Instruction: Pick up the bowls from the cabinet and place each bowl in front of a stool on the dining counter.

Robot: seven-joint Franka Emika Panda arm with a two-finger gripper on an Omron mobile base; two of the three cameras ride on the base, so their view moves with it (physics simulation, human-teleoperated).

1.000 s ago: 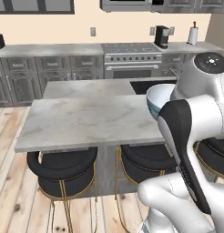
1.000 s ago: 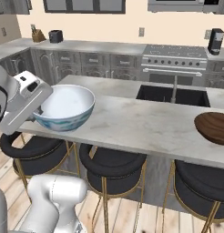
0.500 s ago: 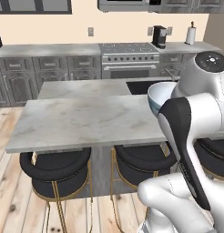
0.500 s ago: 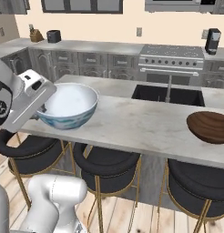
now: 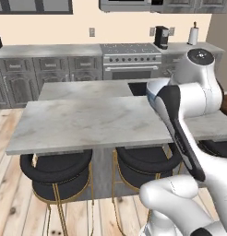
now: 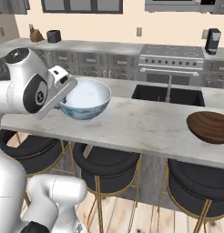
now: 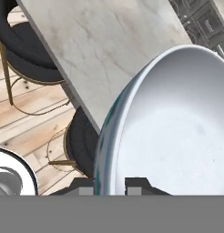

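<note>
Over the dining counter (image 6: 145, 127), near its front edge, the gripper (image 6: 68, 84) holds the white bowl (image 6: 85, 98) with the blue-green pattern by its rim; in the hand view the two dark fingertips (image 7: 86, 186) stand one on each side of the bowl's wall, one outside and one inside, clamped on that rim; the white bowl (image 7: 177, 127) takes up the right of that view, its pale inside facing the camera, its patterned outside a thin band along the left edge. In the right base view the bowl sits upright and level; whether its foot touches the marble or hangs just above it, I cannot tell. In the left base view only a part of the white bowl (image 5: 154, 94) shows, beside the arm's dark joint.

The dark brown wooden bowl (image 6: 210, 127) rests on the counter far to the right in the right base view, well apart from the white one, near the front edge. Below the counter's front edge stand black round stools (image 6: 107, 166) with thin gold legs; one is below the white bowl, another below the wooden bowl. Behind the counter a dark sink (image 6: 168, 94) with a tap is sunk into the far side; beyond it, along the back wall, are grey cabinets (image 5: 23, 73) and a steel range (image 5: 131, 62).
</note>
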